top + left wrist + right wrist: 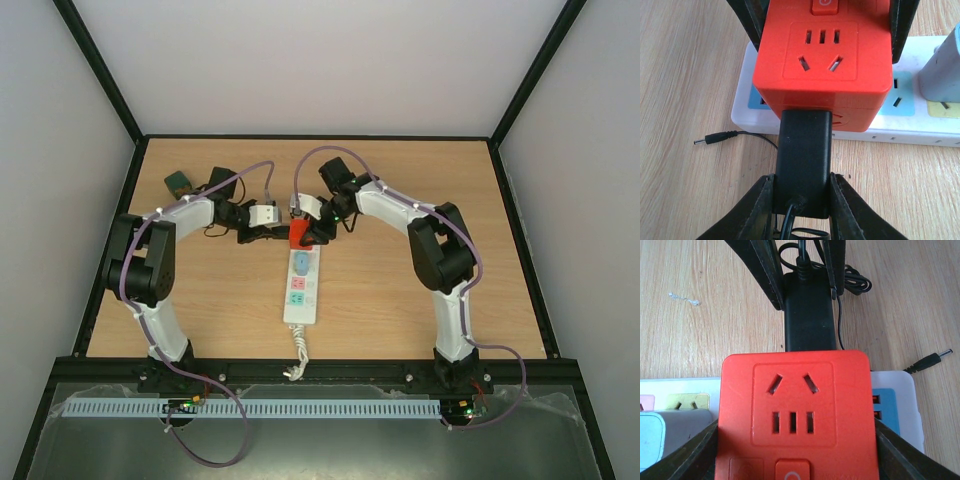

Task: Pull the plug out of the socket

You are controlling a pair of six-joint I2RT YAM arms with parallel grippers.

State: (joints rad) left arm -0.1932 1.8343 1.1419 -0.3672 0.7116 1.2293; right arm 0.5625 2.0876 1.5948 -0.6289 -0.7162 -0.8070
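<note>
- Pale wooden table (400, 300) inside a black-framed booth with white walls; both arms reach to its middle from the near edge.
- White socket (300, 308) lies along the centre line of the table, its coiled cord (297, 355) at the near end.
- On the far end of the socket sits a red cube adapter (822, 60), covering the outlet faces there.
- Black plug (805, 155) sticks out of the cube's left side – seated flush against it, no gap visible.
- Left gripper (802, 182) is clamped on the plug, one finger on each flank.
- Right gripper (796, 427) squeezes the red cube from both sides, facing the left gripper across it.
- Just beside the cube, a pale blue-grey block (940, 70) occupies the next outlet – close to the right gripper's finger.
- A thin black lead (855, 282) loops on the wood behind the plug; its barrel connector (715, 138) lies loose near the socket's edge.
- A small white scrap (685, 299) rests on the wood, well apart.
- One dark green object sits at the far left; too small to identify.
</note>
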